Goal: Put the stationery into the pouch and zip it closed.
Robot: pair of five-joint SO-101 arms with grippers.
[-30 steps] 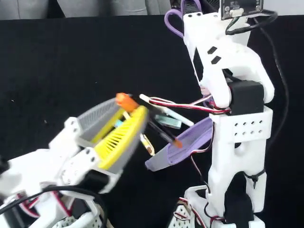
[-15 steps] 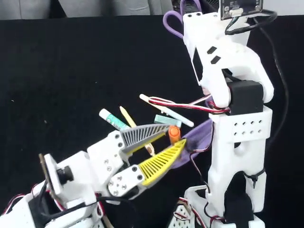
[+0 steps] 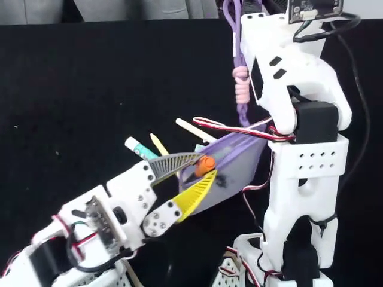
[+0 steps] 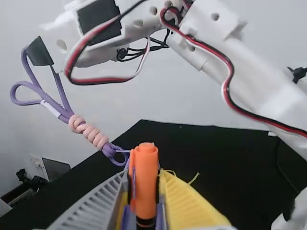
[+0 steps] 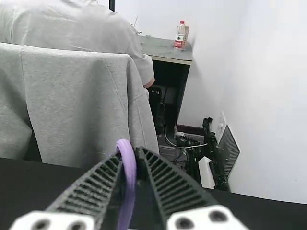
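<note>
1. While the purple pouch (image 3: pixel 230 161) hangs tilted above the black table (image 3: pixel 90 78) on its strap (image 3: pixel 238 54), it sits between the two arms, close against the right arm's white upright body.
2. An orange-capped marker (image 3: pixel 207 162) is at the pouch's upper edge, its cap touching the purple fabric; whether the tip is inside the pouch cannot be told.
3. The left gripper (image 3: pixel 208 166) is pinching that marker, with its grey finger on one side and its yellow finger on the other. In the left wrist view the orange cap (image 4: pixel 143 179) stands up between the two ribbed fingers.
4. The strap runs up from the pouch through a pink coiled section (image 3: pixel 240 84) to the top of the high view.
5. The right gripper (image 5: pixel 128 154) is high above the table, its black ribbed fingers pressed together on the purple strap (image 5: pixel 125 184).
6. Three loose pieces lie on the table near the left gripper's grey finger: a white stick (image 3: pixel 192 129), a yellow pencil (image 3: pixel 158 143) and a teal-and-white pen (image 3: pixel 139 148).
7. The pencil and pen lie side by side, the pencil running under the grey finger towards the pouch; the white stick ends near its top edge.
</note>
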